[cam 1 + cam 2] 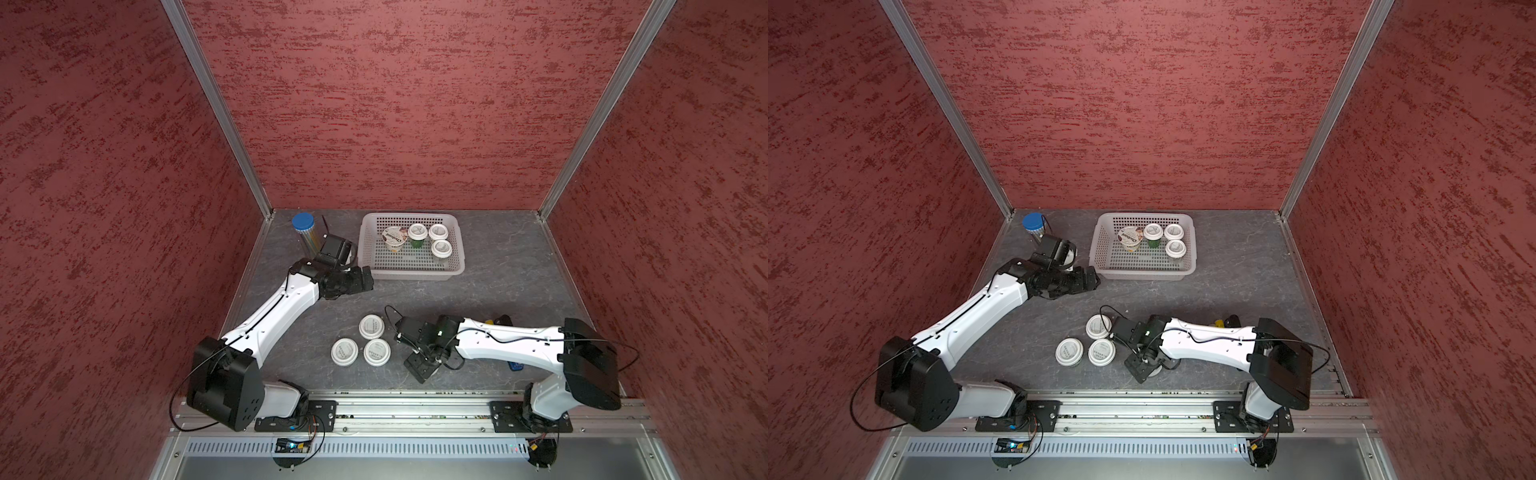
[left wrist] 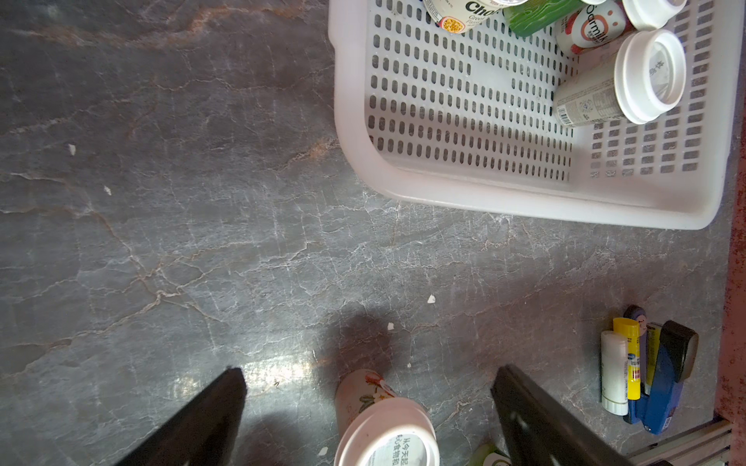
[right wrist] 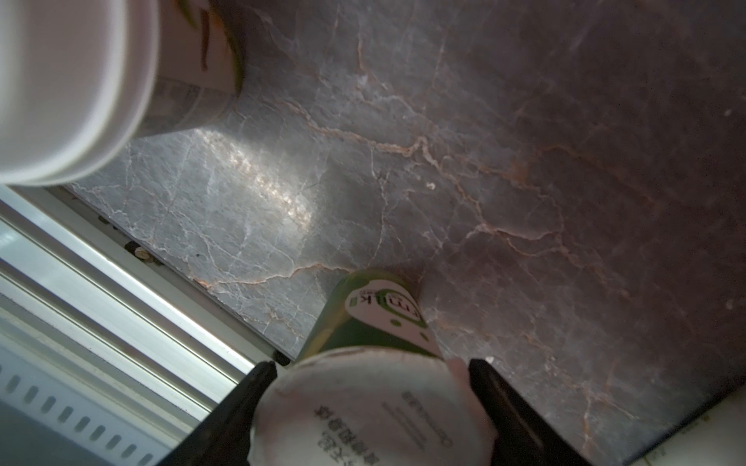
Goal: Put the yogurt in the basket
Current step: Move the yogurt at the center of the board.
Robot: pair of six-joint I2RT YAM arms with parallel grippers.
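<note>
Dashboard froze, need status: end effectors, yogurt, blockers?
Left end effector open, empty. Right end effector straddles green cup, grip unclear. Four cups in basket, three loose. Nothing blocking.

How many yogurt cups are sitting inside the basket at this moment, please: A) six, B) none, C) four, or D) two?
C: in a top view the basket holds the Chobani cup and three white-lidded cups, four in all.
</note>
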